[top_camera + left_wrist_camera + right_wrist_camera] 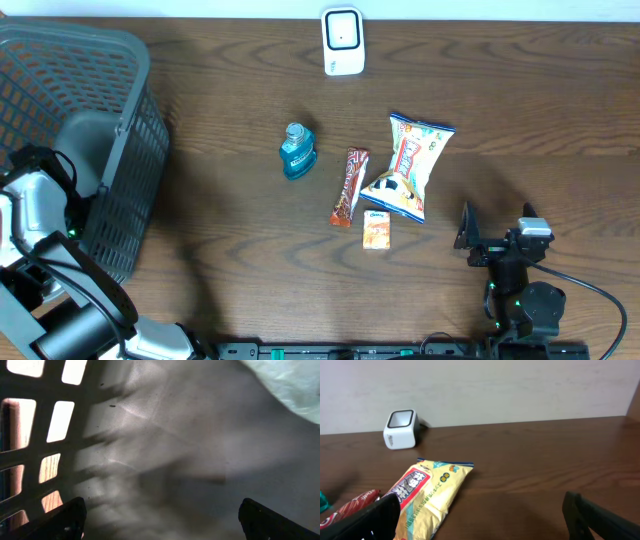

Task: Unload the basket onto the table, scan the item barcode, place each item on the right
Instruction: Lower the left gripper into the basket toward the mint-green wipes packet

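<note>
Items for scanning: four, all loose on brown wooden table (pixel 220 120), none in either pincer. Positions taken from white box-shaped barcode scanner (pixel 342 41), standing at far edge of table.

- Small blue plastic bottle (pixel 296 151): robot-ward of scanner, slightly to the left.
- Long red-brown snack bar wrapper (pixel 349 186): straight robot-ward of scanner, just right of bottle, lying flat.
- Yellow and white crisp bag with red lettering (pixel 413 165): robot-ward and right of scanner, lying flat.
- Small orange carton (pixel 376 232): farthest robot-ward from scanner of the four, at near corner of crisp bag; touching or just apart, cannot tell.

Dark grey plastic mesh basket (pixel 130 150): well left of scanner, at left end of table. Inside: pale grey patch (pixel 85 150), floor or contents unclear. Seen by left wrist camera: pale crinkled film (pixel 290 385) at upper right, over smooth grey surface, with mesh wall to the left.

Left pincer (pixel 162 520): down inside basket, fingers spread wide, nothing between them.

Right pincer (pixel 480 517): robot-ward and right of scanner, beyond crisp bag, well above table, fingers spread wide, empty, facing scanner.
</note>
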Robot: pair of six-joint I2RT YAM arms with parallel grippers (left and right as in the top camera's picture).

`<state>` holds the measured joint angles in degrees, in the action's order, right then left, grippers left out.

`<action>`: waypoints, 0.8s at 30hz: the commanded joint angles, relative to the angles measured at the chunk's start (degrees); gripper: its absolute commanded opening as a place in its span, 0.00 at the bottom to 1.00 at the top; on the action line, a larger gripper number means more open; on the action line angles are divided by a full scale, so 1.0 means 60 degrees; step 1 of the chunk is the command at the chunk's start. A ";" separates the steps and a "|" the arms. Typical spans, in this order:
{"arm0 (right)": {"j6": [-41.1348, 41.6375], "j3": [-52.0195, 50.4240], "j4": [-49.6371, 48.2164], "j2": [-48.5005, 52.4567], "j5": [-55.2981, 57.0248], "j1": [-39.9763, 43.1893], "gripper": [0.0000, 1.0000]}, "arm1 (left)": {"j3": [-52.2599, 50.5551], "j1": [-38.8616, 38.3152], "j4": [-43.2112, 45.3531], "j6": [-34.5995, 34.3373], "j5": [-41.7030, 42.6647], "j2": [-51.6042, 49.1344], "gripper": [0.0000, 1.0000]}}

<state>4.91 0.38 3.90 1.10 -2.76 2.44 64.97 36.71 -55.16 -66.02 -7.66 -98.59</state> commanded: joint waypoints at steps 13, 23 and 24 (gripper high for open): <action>-0.0117 -0.0011 0.0036 -0.0011 0.0047 -0.0047 0.99 | -0.0772 0.0051 0.0102 -0.0124 -0.0565 -0.0026 0.98; -0.0117 -0.0011 0.0036 -0.0011 0.0047 -0.0047 0.99 | -0.0809 0.0051 -0.0412 0.0291 -0.0426 0.0178 0.98; -0.0117 -0.0011 0.0036 -0.0011 0.0047 -0.0047 0.99 | -0.0809 0.0051 -0.0415 0.0313 -0.0404 0.0259 0.98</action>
<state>4.91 0.38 3.90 1.10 -2.76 2.44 60.97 36.71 -56.71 -65.71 -9.80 -98.56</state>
